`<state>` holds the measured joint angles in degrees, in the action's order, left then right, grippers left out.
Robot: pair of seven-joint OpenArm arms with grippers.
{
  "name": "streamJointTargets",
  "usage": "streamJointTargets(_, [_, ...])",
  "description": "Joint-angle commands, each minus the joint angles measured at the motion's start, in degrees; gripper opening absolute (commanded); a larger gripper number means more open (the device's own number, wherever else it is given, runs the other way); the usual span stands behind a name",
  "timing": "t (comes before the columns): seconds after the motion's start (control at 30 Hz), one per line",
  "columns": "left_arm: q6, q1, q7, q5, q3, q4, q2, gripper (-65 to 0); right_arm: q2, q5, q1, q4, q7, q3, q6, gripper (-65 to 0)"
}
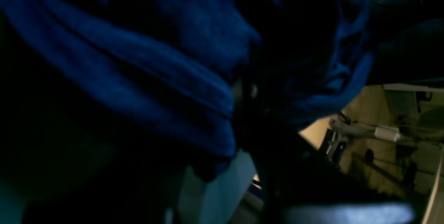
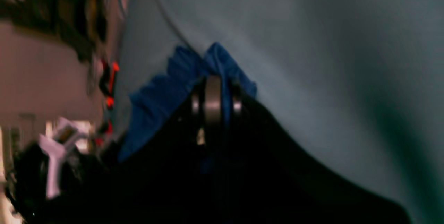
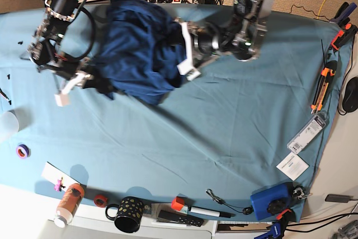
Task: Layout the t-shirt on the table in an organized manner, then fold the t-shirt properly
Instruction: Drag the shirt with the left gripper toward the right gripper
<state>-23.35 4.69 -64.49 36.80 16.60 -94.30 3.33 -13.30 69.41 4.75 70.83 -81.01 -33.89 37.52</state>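
The dark navy t-shirt [image 3: 137,48] is held up bunched between my grippers over the far left part of the teal table [image 3: 224,127]. My left gripper [image 3: 180,54] is at the t-shirt's right edge. In the left wrist view its dark fingers [image 1: 244,92] are buried in folds of blue fabric [image 1: 156,71], shut on the t-shirt. My right gripper [image 3: 92,82] is at the t-shirt's lower left corner. The right wrist view shows it [image 2: 213,78] shut on a bunched blue edge [image 2: 166,88] well above the table cover [image 2: 312,43].
An orange-handled tool [image 3: 323,82], a packaged item [image 3: 306,132] and a white card [image 3: 292,166] lie along the right edge. Near the front edge are a blue box [image 3: 271,202], a marker [image 3: 207,212], a black mug [image 3: 128,214] and an orange bottle [image 3: 68,202]. A purple tape roll [image 3: 22,150] lies at the left.
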Motion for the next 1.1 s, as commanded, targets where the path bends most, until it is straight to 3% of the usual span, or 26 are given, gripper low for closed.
streamJointTargets(0.0, [0.04,-1.62,0.74,-0.94,1.42,-0.76,-0.74,-65.0,-0.96,2.19,0.92,0.81,1.01,-1.99,0.2,-65.0])
streamJointTargets(0.23, [3.72,-6.58,4.74,-9.29,14.34,1.95,-4.46,-65.0,-1.05,7.26,-0.28,0.83,1.01,-14.34,1.55,-65.0])
streamJointTargets(0.5, [4.96,-17.7,8.98,-10.67,22.18,18.03,-12.33,-65.0,-1.03,10.43,-7.63,0.85,1.01,-17.62,2.48,-65.0])
streamJointTargets(0.73, [5.49,-26.25,11.41,-10.19,26.4,28.79,-12.33,-65.0,-1.03,14.86,-13.29,0.85,1.01,-22.25,2.48,-65.0])
streamJointTargets(0.9, [5.33,-29.38,11.63,-9.31,26.36,29.35,-12.33,-65.0,-1.03,15.59,-13.84,0.85,1.01,-31.3,2.48,-65.0])
streamJointTargets(1.07, [3.8,-32.11,12.13,-6.95,26.4,29.38,-12.33,-65.0,-0.98,15.59,-16.48,0.85,1.01,-34.45,2.48,-65.0])
